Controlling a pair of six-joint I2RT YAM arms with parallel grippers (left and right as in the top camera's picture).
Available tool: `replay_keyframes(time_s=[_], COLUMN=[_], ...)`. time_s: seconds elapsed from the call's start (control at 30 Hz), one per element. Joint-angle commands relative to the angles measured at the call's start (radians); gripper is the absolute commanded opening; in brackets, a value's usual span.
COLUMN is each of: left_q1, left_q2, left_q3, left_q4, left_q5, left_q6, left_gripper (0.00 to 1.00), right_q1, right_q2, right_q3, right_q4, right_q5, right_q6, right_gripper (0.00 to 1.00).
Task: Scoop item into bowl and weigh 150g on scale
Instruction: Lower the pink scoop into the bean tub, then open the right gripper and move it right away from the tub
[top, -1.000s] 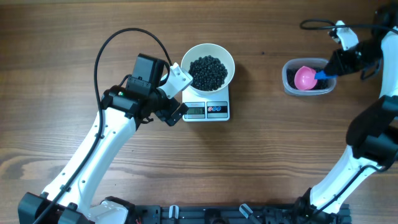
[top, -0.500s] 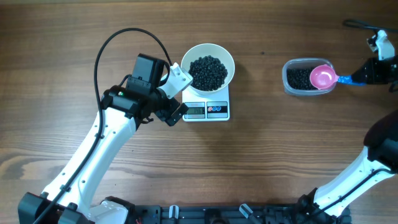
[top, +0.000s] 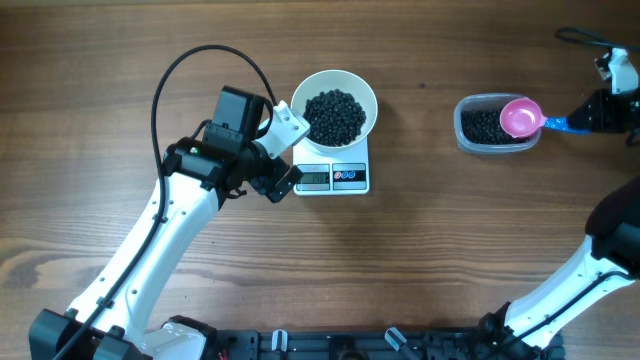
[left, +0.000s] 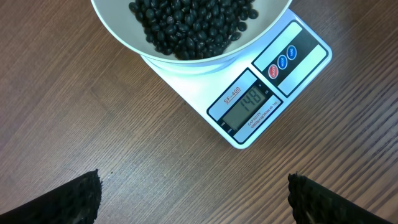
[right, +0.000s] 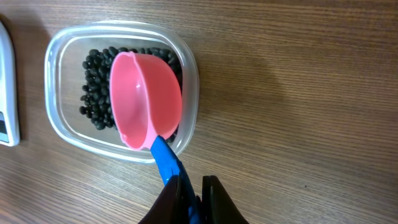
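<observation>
The left gripper (top: 288, 152) hangs over the table (top: 430, 250) just left of the scale (top: 335, 177), its jaws spread wide and holding nothing; in the left wrist view only its two dark fingertips (left: 81, 199) show at the bottom corners, well apart from the scale. The scale sits flat on the wood with its display (left: 249, 109) at the near edge reading 148, and the small red and blue buttons (left: 283, 61) beside it. On the scale's far part stands the bowl (top: 372, 100), upright, with a heap of beans (top: 335, 113) filling its middle; the wrist view shows the bowl's white wall (left: 118, 25) overhanging the platform. Well to the right, apart from the scale, lies the clear tub (top: 460, 125) with a thin layer of beans (right: 96, 87) on its floor. The pink scoop (top: 520, 117) is over the tub's right end, tipped on its side in the right wrist view, its blue handle (right: 165, 158) running out across the tub's rim. The right gripper (top: 575, 123) is at the table's far right edge, clenched on the end of that handle, fingers (right: 214, 199) pressed close together.
</observation>
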Motion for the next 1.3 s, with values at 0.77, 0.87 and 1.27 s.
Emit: replay_keyframes(time_s=[0.77,0.87,1.27], left_q1=[0.005,0.005,0.005], left_q2=[-0.008,-0.008,-0.008], left_q3=[-0.004,-0.004,-0.003], left_q4=[-0.001,-0.001,-0.001], left_q5=[0.016,0.016,0.016], left_q6=[0.020,0.020,0.020], left_gripper=[1.00,1.00,1.00], right_q1=[0.060,0.060,0.048], right_q2=[0.026,0.026,0.026], right_q3=[0.003,0.003,0.005], right_q4=[0.012,0.012,-0.003], right_q5=[0.069,0.061,-0.072], right_q6=[0.231,0.262,0.616], right_gripper=[0.29,0.42,0.73])
